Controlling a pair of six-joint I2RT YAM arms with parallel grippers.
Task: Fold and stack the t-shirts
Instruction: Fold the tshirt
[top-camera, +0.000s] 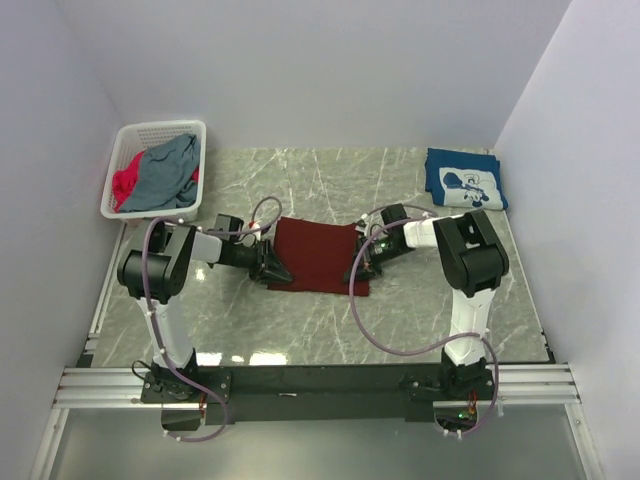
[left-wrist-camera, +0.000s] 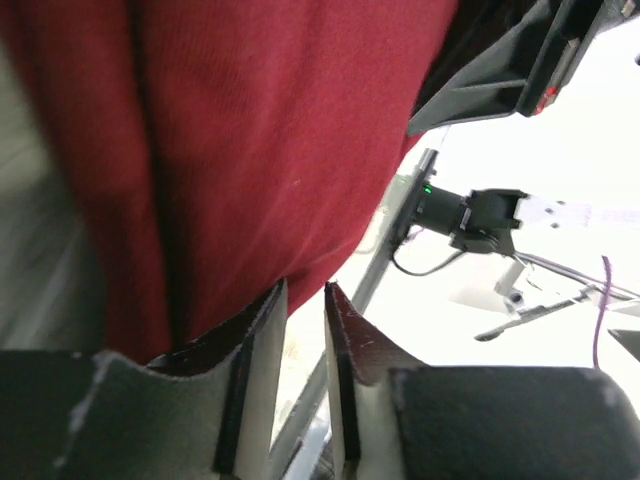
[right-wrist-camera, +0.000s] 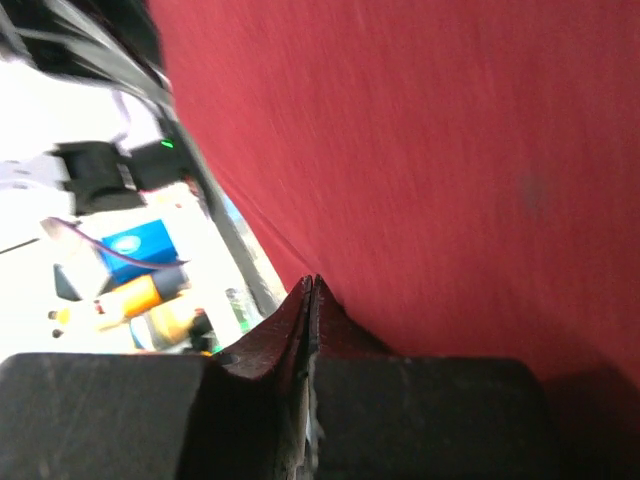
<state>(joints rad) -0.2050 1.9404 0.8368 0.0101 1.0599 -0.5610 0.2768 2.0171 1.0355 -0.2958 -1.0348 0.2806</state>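
1. The marble surface (top-camera: 300, 330) is carrying everything. The maroon t-shirt (top-camera: 318, 250) is lying around its middle as a rough rectangle, so I'm guessing a fold is underway.
2. The white basket (top-camera: 160, 126) is sitting at the far left corner, holding the grey-blue t-shirt (top-camera: 165, 170) and pink t-shirt (top-camera: 124, 185), which are probably waiting their turn.
3. The navy t-shirt (top-camera: 465, 180) is resting folded at the far right corner, looking like the start of the stack.
4. The right gripper (top-camera: 360, 270) is working the maroon t-shirt's right side. Its jaws are pressing fully closed with the cloth edge running right into the tips, so it's seemingly pinching that hem.
5. The left gripper (top-camera: 272, 268) is mirroring it on the left side. Its jaws are standing slightly apart with cloth meeting the tips. Honestly can't tell if they're gripping.
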